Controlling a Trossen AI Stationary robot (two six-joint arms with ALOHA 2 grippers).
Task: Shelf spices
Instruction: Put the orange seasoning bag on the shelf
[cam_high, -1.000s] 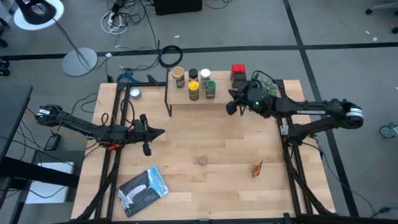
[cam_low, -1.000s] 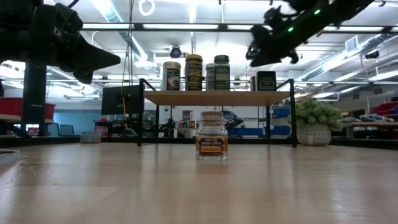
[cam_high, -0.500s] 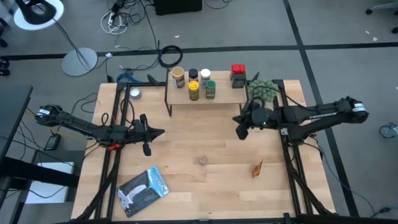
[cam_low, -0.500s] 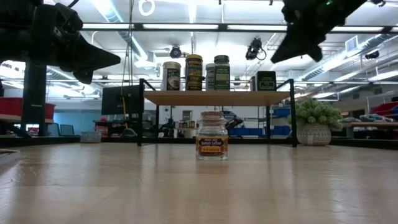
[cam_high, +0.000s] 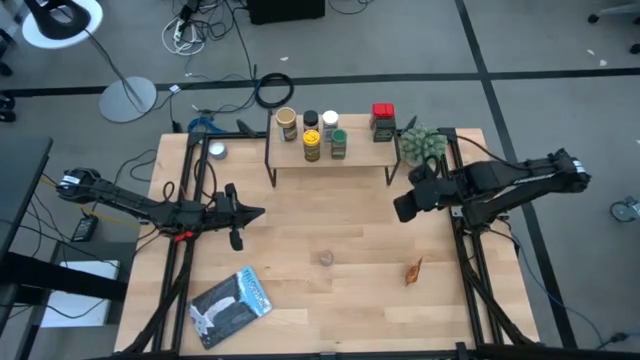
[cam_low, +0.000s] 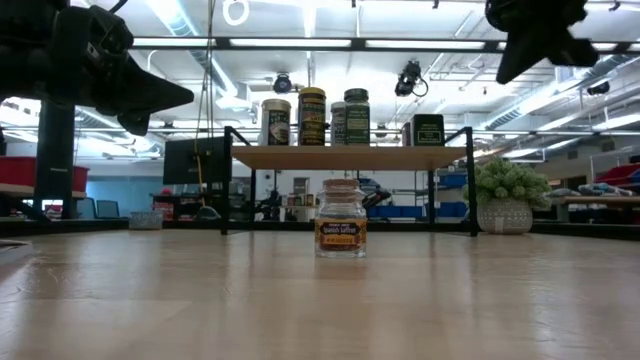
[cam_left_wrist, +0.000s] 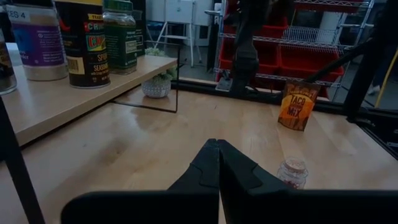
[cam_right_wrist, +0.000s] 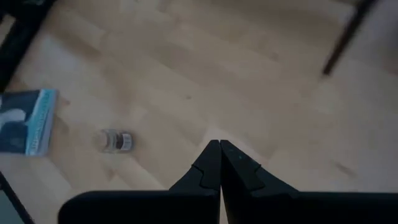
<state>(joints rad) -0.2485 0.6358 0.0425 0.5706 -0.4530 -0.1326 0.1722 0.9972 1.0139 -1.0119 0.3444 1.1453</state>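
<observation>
The shelf (cam_high: 330, 152) stands at the table's far middle with several spice jars (cam_high: 312, 135) on its wooden top and a red-lidded tin (cam_high: 383, 120) at its right end. One small glass jar (cam_high: 326, 258) stands upright on the table's middle, also visible in the low view (cam_low: 340, 231). My right gripper (cam_high: 400, 210) hangs shut in the air, near and right of the shelf and tipped down toward the table; nothing is in it. My left gripper (cam_high: 262, 212) waits shut and level at the table's left.
An orange spice-mix pouch (cam_high: 413, 269) lies right of the small jar. A silver-blue pouch (cam_high: 231, 305) lies at the near left. A potted green plant (cam_high: 422, 143) stands by the shelf's right end. A small round tin (cam_high: 217, 151) sits at the far left.
My right gripper has drawn away from the shelf's right end toward the table's near and right edges. It has rolled and tipped from nearly level to pointing down at the table. It has stayed shut.
</observation>
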